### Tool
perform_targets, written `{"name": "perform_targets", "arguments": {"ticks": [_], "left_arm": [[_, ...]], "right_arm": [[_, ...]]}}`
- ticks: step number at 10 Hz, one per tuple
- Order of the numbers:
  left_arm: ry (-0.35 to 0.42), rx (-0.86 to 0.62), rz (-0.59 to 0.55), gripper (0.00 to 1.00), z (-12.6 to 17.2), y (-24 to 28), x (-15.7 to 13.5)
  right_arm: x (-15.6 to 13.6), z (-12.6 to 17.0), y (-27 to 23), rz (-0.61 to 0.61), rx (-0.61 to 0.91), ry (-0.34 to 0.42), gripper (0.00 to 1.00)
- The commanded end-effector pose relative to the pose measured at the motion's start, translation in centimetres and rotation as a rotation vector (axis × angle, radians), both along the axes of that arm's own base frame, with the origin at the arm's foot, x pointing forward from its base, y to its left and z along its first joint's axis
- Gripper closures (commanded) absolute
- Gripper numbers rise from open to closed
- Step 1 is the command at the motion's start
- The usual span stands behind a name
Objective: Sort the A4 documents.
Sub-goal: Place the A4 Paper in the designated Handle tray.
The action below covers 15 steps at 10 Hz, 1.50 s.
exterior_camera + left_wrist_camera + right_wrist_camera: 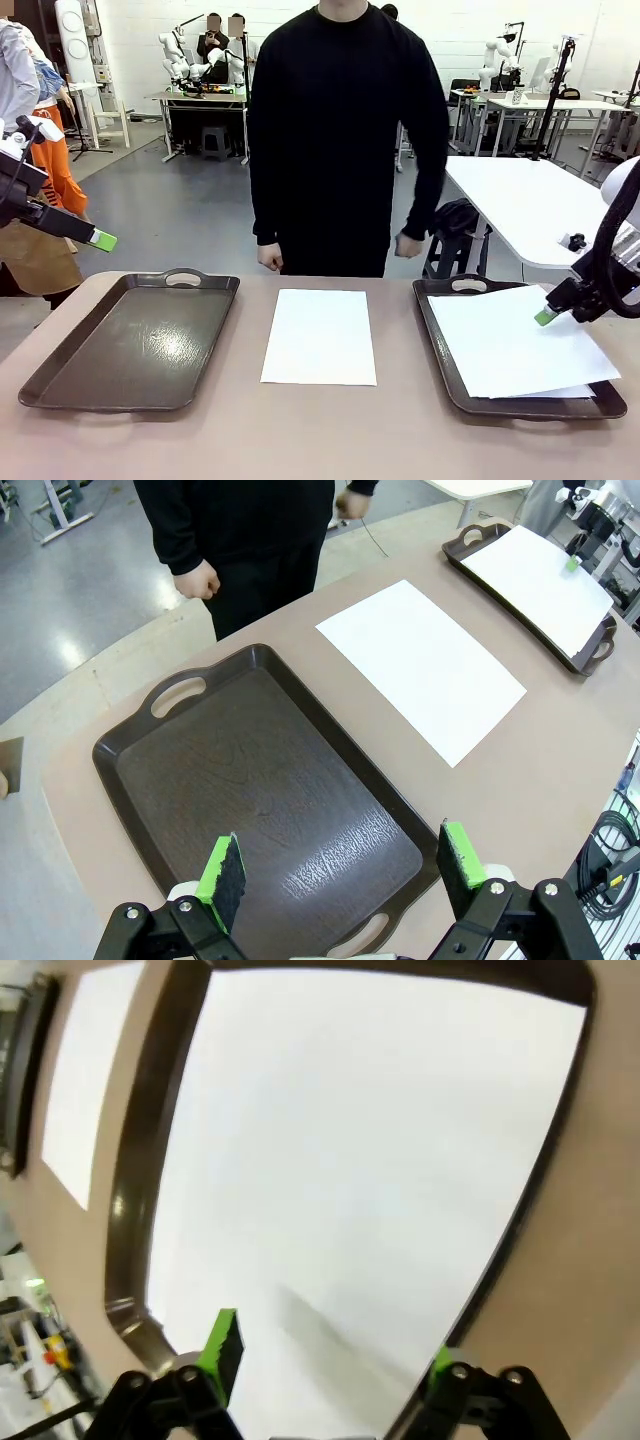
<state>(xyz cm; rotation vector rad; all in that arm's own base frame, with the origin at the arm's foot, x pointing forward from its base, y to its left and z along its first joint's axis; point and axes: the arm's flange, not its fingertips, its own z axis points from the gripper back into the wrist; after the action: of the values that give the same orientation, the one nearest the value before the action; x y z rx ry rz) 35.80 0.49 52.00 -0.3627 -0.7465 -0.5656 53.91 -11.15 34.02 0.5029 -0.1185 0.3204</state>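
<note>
I see right claw (545,317) at right edge of frame, arm bent down, jaws spread, gripping nothing. Its tips sit just over A4 documents (515,350) lying askew in right tray (440,340); contact unclear. Another sheet (320,335) lies mid-frame on table (300,440), between trays. Left claw (103,240) is raised at left edge, jaws apart, pointing down at left tray (60,385).

We could read no text, label, number or sign anywhere; the paper sheets (318,336) were blank, and the trays (130,345) bore no print we could make out.
</note>
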Motion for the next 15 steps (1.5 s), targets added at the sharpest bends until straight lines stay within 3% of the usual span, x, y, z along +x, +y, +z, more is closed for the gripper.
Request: {"name": "perform_targets", "arguments": {"ticks": [1, 6, 11, 15], "left_arm": [[-0.002, -0.012, -0.006, 0.0, -0.2, 0.2, 0.1], [-0.002, -0.012, -0.006, 0.0, -0.2, 0.2, 0.1], [-0.002, -0.012, -0.006, 0.0, -0.2, 0.2, 0.1], [-0.002, -0.012, -0.006, 0.0, -0.2, 0.2, 0.1]], "right_arm": [[-1.3, 1.5, 1.5, -0.01, -0.125, -0.019, 0.0], [-2.3, 4.9, 5.1, 0.104, -0.252, -0.083, 0.0], [-2.5, 4.5, 4.1, 0.082, -0.429, -0.036, 0.0], [-2.5, 4.8, 4.5, 0.056, -0.408, -0.067, 0.0]]}}
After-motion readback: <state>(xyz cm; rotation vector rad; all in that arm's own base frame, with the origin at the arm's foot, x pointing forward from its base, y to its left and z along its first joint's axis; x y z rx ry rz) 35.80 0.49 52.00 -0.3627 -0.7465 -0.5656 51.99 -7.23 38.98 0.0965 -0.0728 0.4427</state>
